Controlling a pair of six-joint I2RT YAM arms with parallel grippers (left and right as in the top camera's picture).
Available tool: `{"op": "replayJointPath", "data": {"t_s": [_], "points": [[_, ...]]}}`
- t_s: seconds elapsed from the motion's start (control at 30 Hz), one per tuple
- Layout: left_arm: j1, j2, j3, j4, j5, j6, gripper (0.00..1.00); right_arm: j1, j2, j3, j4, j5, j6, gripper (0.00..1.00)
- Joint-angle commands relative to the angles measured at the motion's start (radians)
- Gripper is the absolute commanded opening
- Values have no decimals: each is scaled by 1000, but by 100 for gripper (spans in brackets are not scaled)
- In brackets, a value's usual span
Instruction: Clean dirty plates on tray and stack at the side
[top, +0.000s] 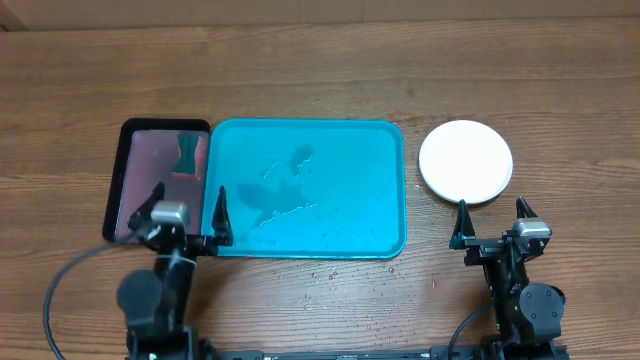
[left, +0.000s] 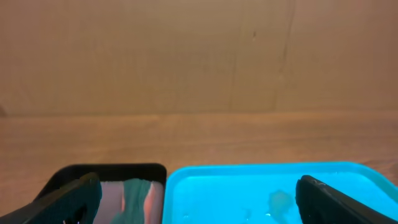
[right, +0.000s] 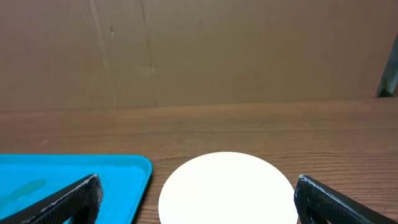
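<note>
Cleanup station: a blue tray (top: 300, 128) lies at the middle of the wooden surface (top: 320, 60), with wet streaks and droplets spread over its floor. A white plate (top: 466, 161) sits on the wood just right of the tray's far right corner, and a narrow strip of surface separates its edge from the rim. Whether other plates lie beneath it cannot be told. A black tray (top: 113, 190) with a pinkish inside lies close along the blue tray's left rim and holds a dark green item (top: 188, 152) at its far end. The left fingers (top: 221, 215), spread wide and gripping nothing, straddle the near edges where the two trays meet. The right fingers (top: 460, 228), likewise released, hang over bare wood on the plate's near side. Open surface runs along the whole far side and right of the plate.
</note>
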Motion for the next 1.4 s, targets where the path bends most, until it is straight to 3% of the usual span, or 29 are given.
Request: {"op": "replayJointPath", "data": {"t_s": [0.0, 0.33, 0.63, 1.37], "points": [[-8, -98, -64, 37, 16, -14, 100, -5, -9, -11, 7, -5, -7, 100], [-29, -306, -139, 1, -53, -10, 100, -5, -9, -11, 7, -5, -7, 100], [-36, -332, -139, -239, -83, -50, 100, -5, -9, -11, 7, -5, -6, 100], [-36, -332, -139, -238, -87, -48, 100, -5, -9, -11, 7, -5, -7, 100]]}}
